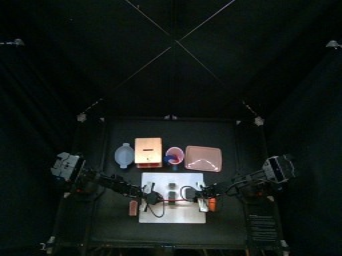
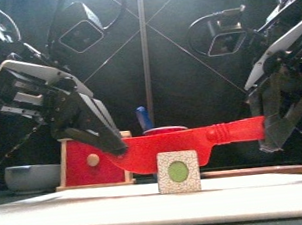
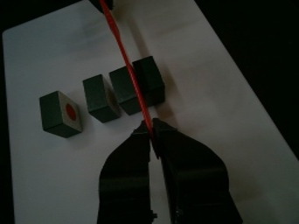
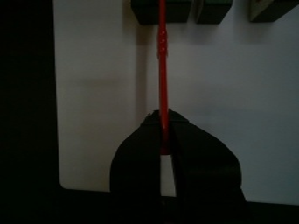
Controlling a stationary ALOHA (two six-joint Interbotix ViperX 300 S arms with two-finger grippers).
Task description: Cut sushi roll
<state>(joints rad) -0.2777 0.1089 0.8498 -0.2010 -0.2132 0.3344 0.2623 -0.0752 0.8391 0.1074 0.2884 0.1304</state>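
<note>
Nearest the front camera, the white board (image 2: 160, 206) lies flat on the black surface (image 1: 107, 232), and everything else is placed from it. On the board stands the sushi roll (image 2: 180, 172), its cut end facing forward with a green centre; from the left wrist it shows as four short dark chunks (image 3: 107, 97) in a row on the board, one standing slightly apart from the other three. A red knife (image 2: 197, 140) is held level across the board, its blade down in the roll. The left gripper (image 2: 114, 140) has its jaws clamped on one end of the knife, and the right gripper (image 2: 270, 133) has its jaws pinched together on the other end. Behind the board stand an orange-red box (image 2: 92, 162), a grey bowl (image 2: 33, 177) and a pink bowl (image 1: 175, 156).
</note>
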